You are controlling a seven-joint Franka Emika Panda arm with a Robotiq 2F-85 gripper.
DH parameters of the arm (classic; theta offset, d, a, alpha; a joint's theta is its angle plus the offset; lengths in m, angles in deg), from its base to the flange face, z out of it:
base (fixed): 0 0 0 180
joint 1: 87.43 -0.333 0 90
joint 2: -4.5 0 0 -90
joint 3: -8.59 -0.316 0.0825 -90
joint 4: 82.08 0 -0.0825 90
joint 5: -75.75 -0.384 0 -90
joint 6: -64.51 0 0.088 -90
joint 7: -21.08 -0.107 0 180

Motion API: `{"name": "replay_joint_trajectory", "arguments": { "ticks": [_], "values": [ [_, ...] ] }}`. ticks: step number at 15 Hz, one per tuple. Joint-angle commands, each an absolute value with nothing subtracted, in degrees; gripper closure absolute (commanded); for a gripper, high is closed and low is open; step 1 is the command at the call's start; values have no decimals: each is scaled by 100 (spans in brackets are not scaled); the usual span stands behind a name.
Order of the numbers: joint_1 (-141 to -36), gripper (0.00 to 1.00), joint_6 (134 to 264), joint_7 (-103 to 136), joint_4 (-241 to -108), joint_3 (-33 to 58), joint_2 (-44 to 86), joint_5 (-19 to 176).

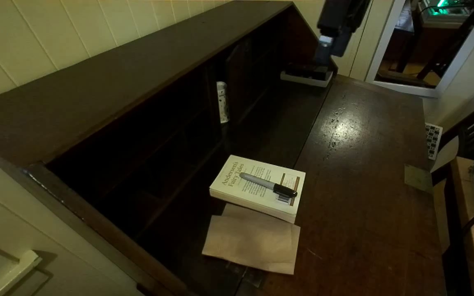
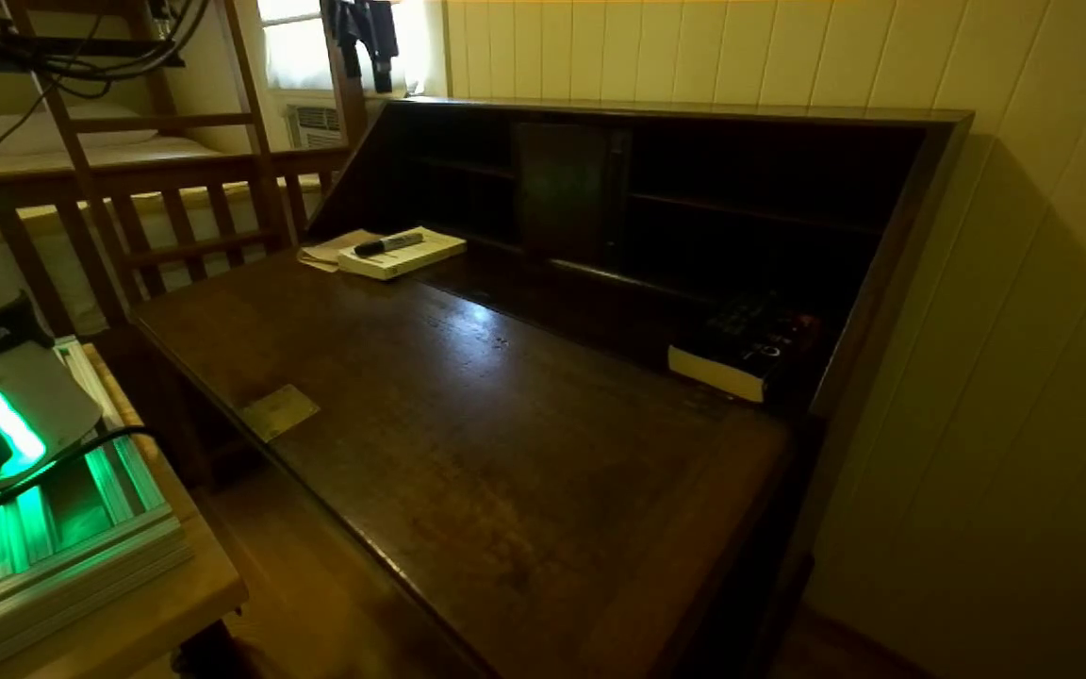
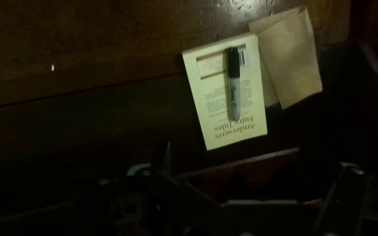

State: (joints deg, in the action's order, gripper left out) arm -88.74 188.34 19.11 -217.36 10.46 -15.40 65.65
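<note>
My gripper (image 3: 258, 160) stands open in the dark lower part of the wrist view, its fingers wide apart with nothing held between them. In both exterior views the gripper (image 1: 331, 56) (image 2: 368, 80) hangs at the top, raised above the desk. A pale paperback titled Andersen's Fairy Tales (image 1: 231, 191) (image 2: 430, 247) (image 3: 215, 124) lies flat on the desk. On its cover rests a grey marker with a black cap (image 1: 257, 180) (image 2: 390, 244) (image 3: 233, 85). Folded brown paper (image 1: 249, 246) (image 2: 321, 253) (image 3: 290, 62) lies beside the book. The gripper touches none of these.
A thick black book (image 1: 307, 78) (image 2: 741, 349) lies at the opposite end of the desk (image 1: 368, 172) (image 2: 468, 453). Dark compartments line the back, with a small door (image 2: 562, 179) and a patterned cylinder (image 1: 222, 102). A slanted side panel (image 2: 892, 245) bounds the desk.
</note>
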Motion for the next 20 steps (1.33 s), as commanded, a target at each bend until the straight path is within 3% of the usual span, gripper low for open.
{"name": "replay_joint_trajectory", "arguments": {
  "ticks": [1,4,20],
  "values": [
    [-8726,0,19938,1120,-21671,692,-1012,6898],
    [-8621,0,20747,467,-21631,495,-579,7473],
    [-8652,0,20613,395,-21506,574,-241,7720]
  ]
}}
